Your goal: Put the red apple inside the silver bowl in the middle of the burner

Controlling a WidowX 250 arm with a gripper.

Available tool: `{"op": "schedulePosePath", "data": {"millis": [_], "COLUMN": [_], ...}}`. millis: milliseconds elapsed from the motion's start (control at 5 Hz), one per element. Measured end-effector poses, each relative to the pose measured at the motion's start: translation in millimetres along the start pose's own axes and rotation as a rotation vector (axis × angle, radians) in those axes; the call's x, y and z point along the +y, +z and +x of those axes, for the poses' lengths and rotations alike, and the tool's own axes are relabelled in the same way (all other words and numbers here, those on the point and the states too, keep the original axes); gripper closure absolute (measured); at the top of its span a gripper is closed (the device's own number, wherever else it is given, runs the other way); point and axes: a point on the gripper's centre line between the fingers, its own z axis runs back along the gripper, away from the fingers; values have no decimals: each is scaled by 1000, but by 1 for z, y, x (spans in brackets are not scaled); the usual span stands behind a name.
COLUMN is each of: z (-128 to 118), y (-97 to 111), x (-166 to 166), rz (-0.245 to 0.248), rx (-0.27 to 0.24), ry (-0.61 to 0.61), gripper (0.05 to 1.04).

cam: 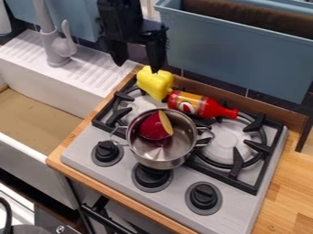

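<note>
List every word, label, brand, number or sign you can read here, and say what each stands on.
Readable text: none.
Label on the red bottle: orange with a round white-and-red mark; too small and blurred to read.
Three black stove knobs: no readable numbers or signs.

Red apple (151, 129), cut w/ pale yellow face showing, lies tilted inside the silver bowl (160, 161), nr its back wall. Bowl's shiny, upright, w/ two wire handles, sits mid-stove btwn the burners (227, 140).
</note>
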Motion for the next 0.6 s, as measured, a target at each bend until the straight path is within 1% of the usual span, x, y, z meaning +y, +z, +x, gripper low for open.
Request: {"op": "schedulePosePath", "data": {"millis": [200,400,600], "z": [-3,-5,-7], "y": [4,7,9], "x": [2,1,1], "rz": [13,13,21], "rx": [2,11,8], "ry": [-1,1,2], "gripper": [81,81,81]}}
